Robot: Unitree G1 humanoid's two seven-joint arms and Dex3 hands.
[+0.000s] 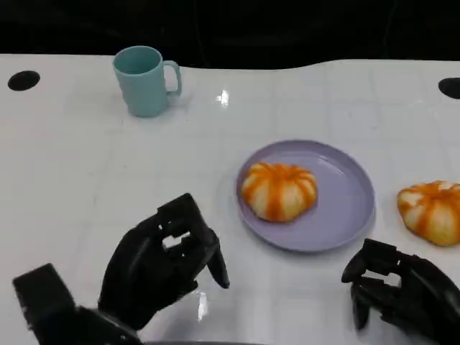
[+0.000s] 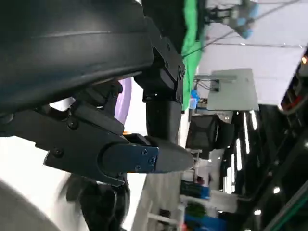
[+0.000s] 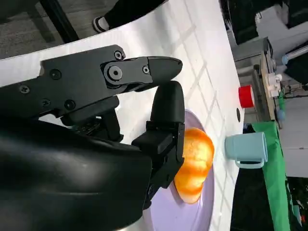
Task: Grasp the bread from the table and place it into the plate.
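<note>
Sitting on purple plate (image 1: 345, 208): round orange-striped bread (image 1: 279, 190).

Glossy white bench (image 1: 86, 165), smooth, catching a bright glare spot at 11 o'clock from the plate. Lavender plate (image 1: 345, 198) looks like smooth matt plastic. Teal mug (image 1: 144, 80) has a matt plastic look. Bread (image 1: 279, 190) on the plate shows a soft, glazed orange-and-cream crust. Left hand (image 1: 162, 262) is matt black plastic.

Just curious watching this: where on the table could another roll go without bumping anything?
Bare table lies between the cup and the left hand. It is crowded around the plate, between its bun, the second bun and the right hand.
</note>
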